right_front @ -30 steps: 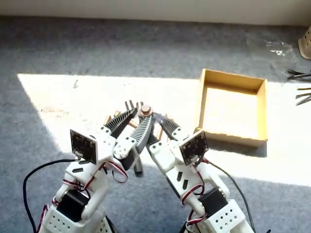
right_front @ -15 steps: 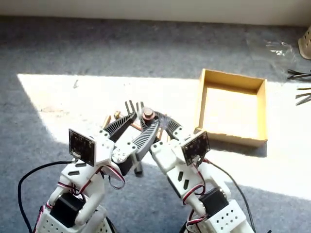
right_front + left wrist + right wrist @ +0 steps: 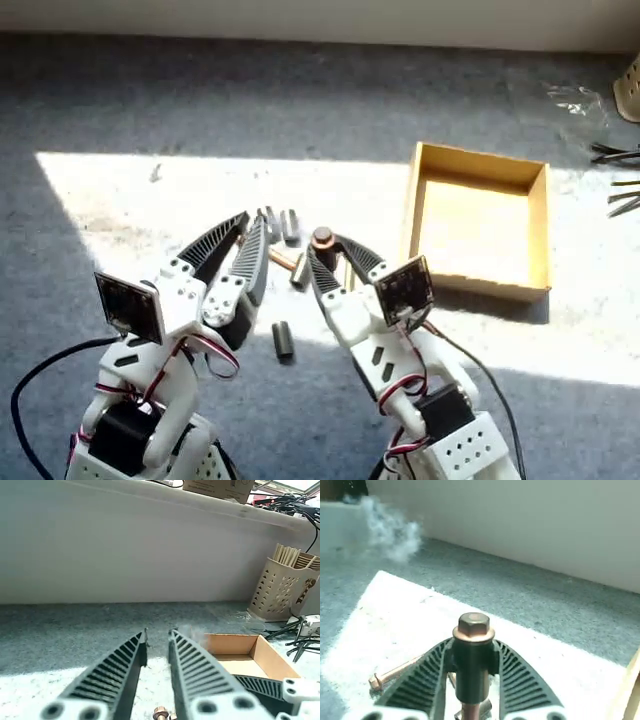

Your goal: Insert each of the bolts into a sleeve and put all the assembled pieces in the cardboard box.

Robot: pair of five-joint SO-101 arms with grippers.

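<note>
At the left of the grey carpeted desk (image 3: 120, 100), the left arm's end effector (image 3: 253, 220) is hanging high with its 2 black ribbed fingers (image 3: 112, 672) standing apart. Just past its tips, 2 short dark cylindrical sleeves (image 3: 279, 224) are lying side by side in the sunlit patch. Nearer the arm bases, another dark sleeve (image 3: 282, 340) is lying alone where the shadow begins. Between the 2 arms, a loose copper-coloured bolt (image 3: 282, 260) is resting on the desk, and a grey sleeve (image 3: 300, 273) is lying just beside its end. The right arm's end effector (image 3: 472, 644) is clamping an upright black sleeve (image 3: 470, 675), and a copper hex-headed bolt (image 3: 473, 626) is sitting in that sleeve with its head upward. Further right, apart from both arms, the shallow square cardboard box (image 3: 480, 168) is sitting open-topped on the desk, its bare floor catching the sun.
</note>
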